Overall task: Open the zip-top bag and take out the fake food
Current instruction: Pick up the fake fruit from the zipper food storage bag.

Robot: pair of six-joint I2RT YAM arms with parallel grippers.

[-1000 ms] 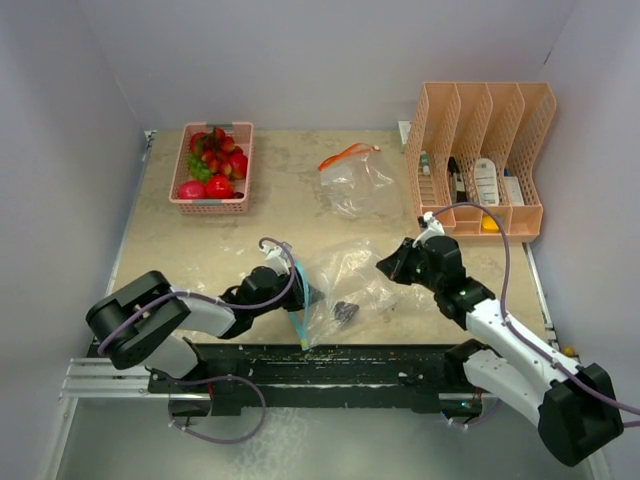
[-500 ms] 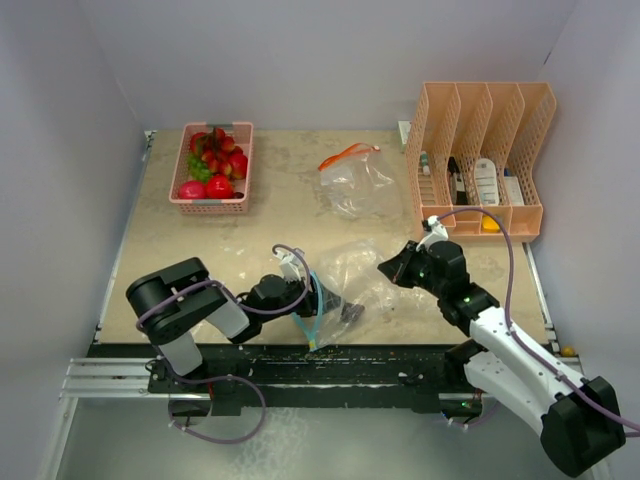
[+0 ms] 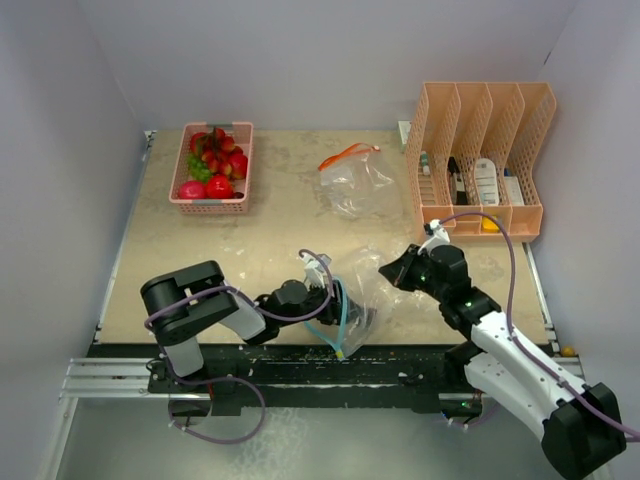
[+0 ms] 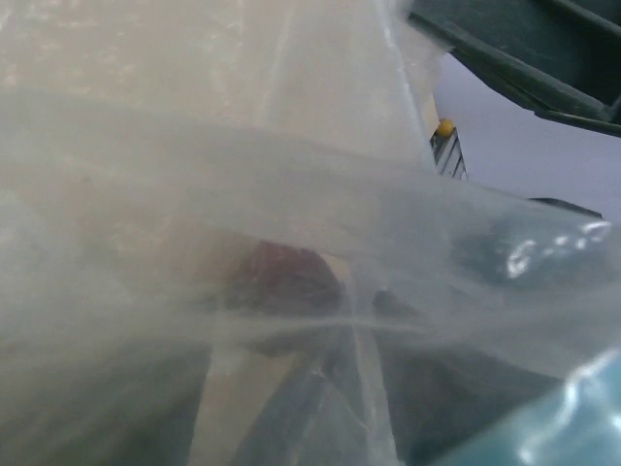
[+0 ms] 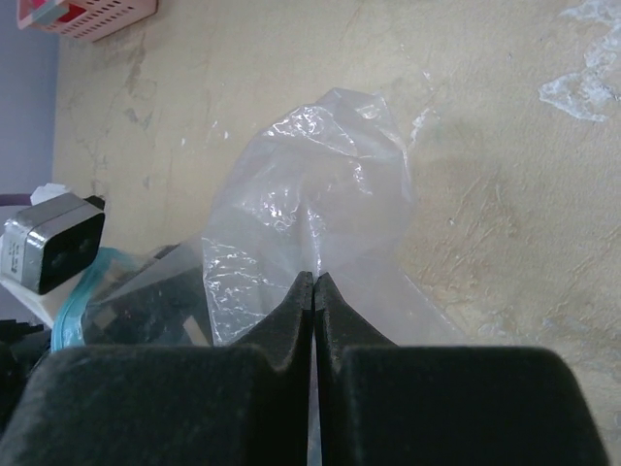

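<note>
The clear zip-top bag (image 3: 368,283) lies near the table's front edge, its teal zip strip (image 3: 341,325) curled at the mouth. My left gripper (image 3: 338,300) is pushed into that mouth. In the left wrist view plastic film covers most of the view. My fingers (image 4: 456,408) show as blurred dark shapes standing apart. Ahead of them a dark red piece of fake food (image 4: 281,280) lies inside the bag. My right gripper (image 5: 313,277) is shut on a pinch of the bag's far end (image 5: 320,184), also seen from above (image 3: 393,268).
A pink basket (image 3: 190,205) at the back left holds red and green toy fruits (image 3: 218,165). A second clear bag with an orange zip (image 3: 352,180) lies at the back middle. A pink file organizer (image 3: 480,150) stands at the back right.
My left gripper has slid right, from the bag's mouth edge to inside the bag, and its jaws have spread. The right gripper has kept its pinch, shifting slightly.
</note>
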